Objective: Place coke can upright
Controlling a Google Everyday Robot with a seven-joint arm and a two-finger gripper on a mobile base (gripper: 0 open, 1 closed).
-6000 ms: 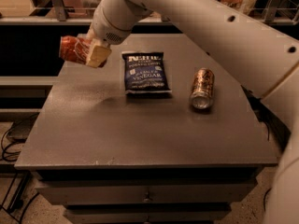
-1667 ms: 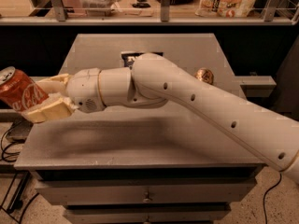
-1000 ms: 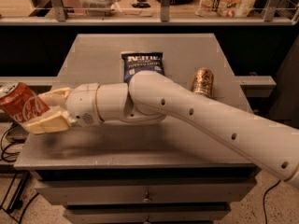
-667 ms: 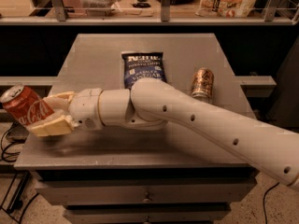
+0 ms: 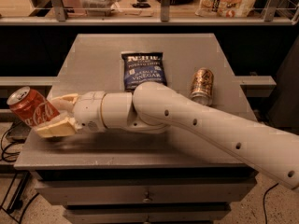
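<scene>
The red coke can with white script and a silver top is held at the far left, tilted with its top pointing up and left. It hangs over the left edge of the grey table. My gripper is shut on the can, one cream finger above it and one below. The white arm reaches across the table from the lower right.
A dark blue chip bag lies flat at the table's middle back. A brown-gold can lies on its side to the right of the bag. A shelf rail with goods runs behind the table. Drawers sit below the front edge.
The can, held throughout, has come down from above the table's back left to its left edge. In the last second it has sunk slightly and tilted more upright.
</scene>
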